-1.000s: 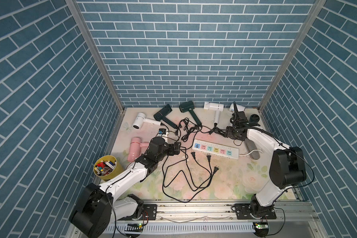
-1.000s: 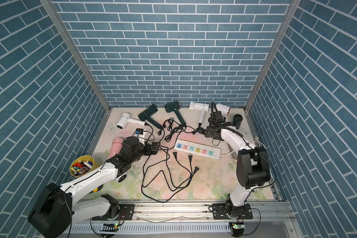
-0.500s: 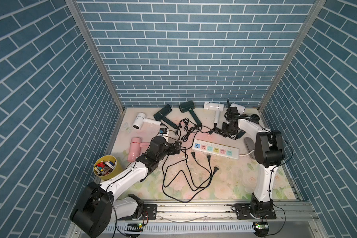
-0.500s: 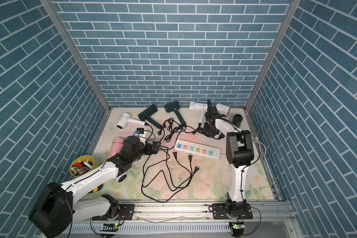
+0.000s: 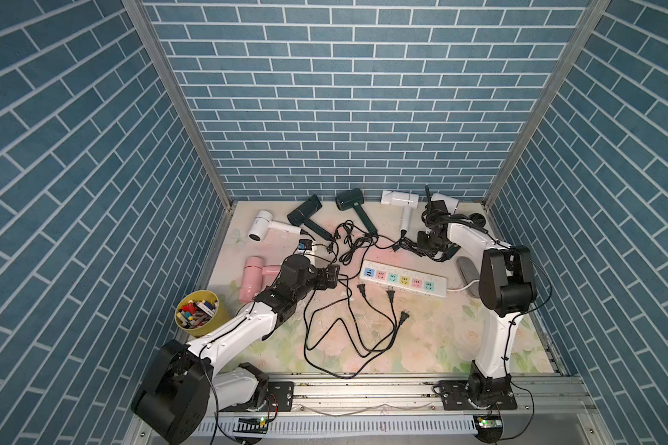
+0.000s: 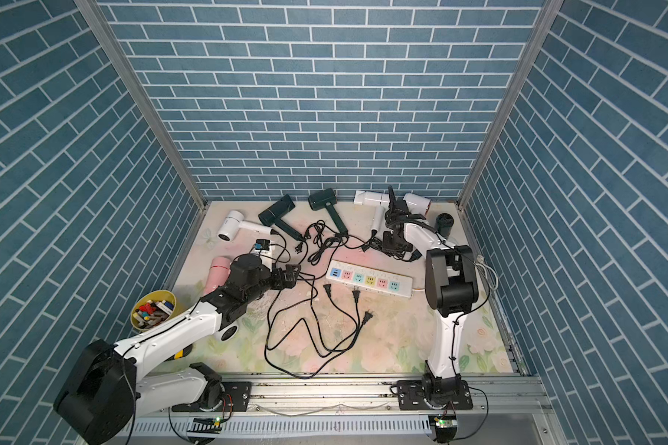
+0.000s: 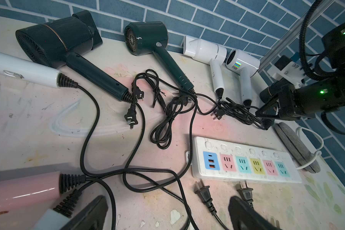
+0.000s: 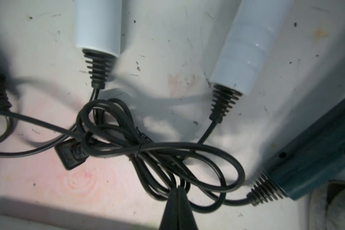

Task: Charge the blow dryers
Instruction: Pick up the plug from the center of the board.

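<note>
Plainly, the trouble lies in the knot. The right claw (image 8: 178, 191) has its jaws together at the edge of a tied cord bundle (image 8: 139, 151), just off the handle ends of two white blow dryers (image 8: 99, 23) lying at the back of the table (image 5: 421, 346). Whether a strand is actually pinched I cannot tell. A pull from here would likely drag the whole tied coil, and both dryers with it, rather than free the plug (image 8: 70, 155), which sits away from the tips. A thin strand could also slip out. The dark green blow dryer (image 8: 311, 159) feeds into the same tangle and may snag. The left claw (image 7: 167, 199), jaws wide apart, hangs over loose plugs (image 7: 202, 192) beside the power strip (image 7: 247, 178), whose sockets look empty.
</note>
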`<state>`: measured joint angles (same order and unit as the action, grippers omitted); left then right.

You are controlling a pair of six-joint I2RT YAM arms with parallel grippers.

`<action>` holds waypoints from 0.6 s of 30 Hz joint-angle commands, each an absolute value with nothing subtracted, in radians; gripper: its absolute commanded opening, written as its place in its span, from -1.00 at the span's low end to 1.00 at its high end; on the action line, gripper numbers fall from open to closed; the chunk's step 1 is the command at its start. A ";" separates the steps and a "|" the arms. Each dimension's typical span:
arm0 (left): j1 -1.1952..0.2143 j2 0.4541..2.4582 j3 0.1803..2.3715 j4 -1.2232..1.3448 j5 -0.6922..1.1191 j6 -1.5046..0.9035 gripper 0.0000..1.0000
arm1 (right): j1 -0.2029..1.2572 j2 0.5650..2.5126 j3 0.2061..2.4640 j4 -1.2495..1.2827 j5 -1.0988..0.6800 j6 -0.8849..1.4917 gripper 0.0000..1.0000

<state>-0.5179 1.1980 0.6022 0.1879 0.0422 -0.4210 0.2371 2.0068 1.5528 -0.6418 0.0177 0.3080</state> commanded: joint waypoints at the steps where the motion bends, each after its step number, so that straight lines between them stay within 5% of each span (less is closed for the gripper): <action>1: -0.525 1.202 0.626 0.181 0.028 -0.408 0.99 | 0.235 1.921 1.523 -0.610 -0.045 0.307 -1.00; 10: -0.528 1.215 0.629 0.176 0.018 -0.401 0.99 | 0.275 2.000 1.550 -0.506 -0.281 0.560 -0.40; 18: -0.528 1.215 0.633 0.169 0.015 -0.401 0.99 | 0.317 2.102 1.567 -0.427 -0.233 0.769 -0.20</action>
